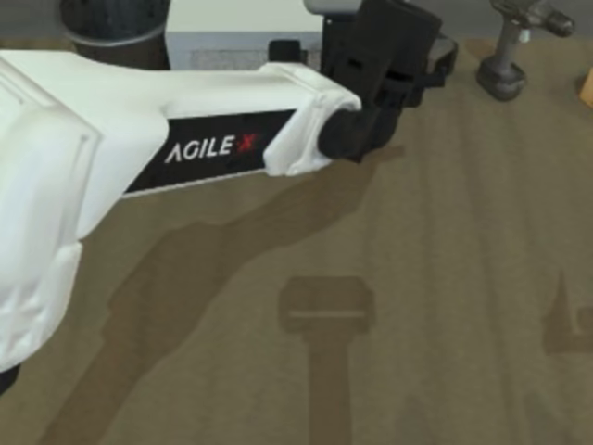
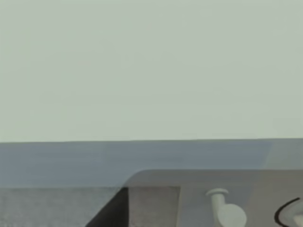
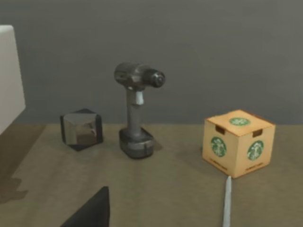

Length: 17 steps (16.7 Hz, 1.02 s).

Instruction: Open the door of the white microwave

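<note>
The white microwave (image 1: 236,19) stands at the table's far edge, left of centre. Only a thin strip of its door (image 1: 232,57) shows below the top. My left gripper (image 1: 389,60) reaches across the table and sits right against the microwave's front at its right end. In the left wrist view the door's grey mesh window (image 2: 154,205) is very close, with a round silver knob (image 2: 229,215) beside it. I cannot tell whether the door is ajar. My right gripper (image 3: 161,213) is out of the top view and stands open over bare table, holding nothing.
A dark mesh bin (image 1: 116,23) stands left of the microwave. To its right stand a grey power drill (image 1: 514,46) (image 3: 137,113), a shiny dark cube (image 3: 81,128) and an orange carton (image 3: 239,142). My left arm (image 1: 139,139) spans the table's left half.
</note>
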Each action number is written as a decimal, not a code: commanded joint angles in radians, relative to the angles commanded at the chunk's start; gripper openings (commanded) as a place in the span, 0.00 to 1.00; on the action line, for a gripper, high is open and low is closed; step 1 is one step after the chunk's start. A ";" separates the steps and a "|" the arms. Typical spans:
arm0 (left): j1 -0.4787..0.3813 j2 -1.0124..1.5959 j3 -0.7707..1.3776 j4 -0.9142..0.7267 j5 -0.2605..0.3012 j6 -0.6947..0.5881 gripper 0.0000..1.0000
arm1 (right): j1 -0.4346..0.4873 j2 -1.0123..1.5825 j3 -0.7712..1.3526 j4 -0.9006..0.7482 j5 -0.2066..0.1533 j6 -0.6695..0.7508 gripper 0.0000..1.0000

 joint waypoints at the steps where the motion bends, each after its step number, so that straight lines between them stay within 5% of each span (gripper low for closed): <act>1: 0.000 0.000 0.000 0.000 0.000 0.000 0.62 | 0.000 0.000 0.000 0.000 0.000 0.000 1.00; 9: 0.000 0.000 0.000 0.000 0.000 0.000 0.02 | 0.000 0.000 0.000 0.000 0.000 0.000 1.00; 17: 0.000 0.000 0.000 0.000 0.000 0.000 0.00 | 0.000 0.000 0.000 0.000 0.000 0.000 1.00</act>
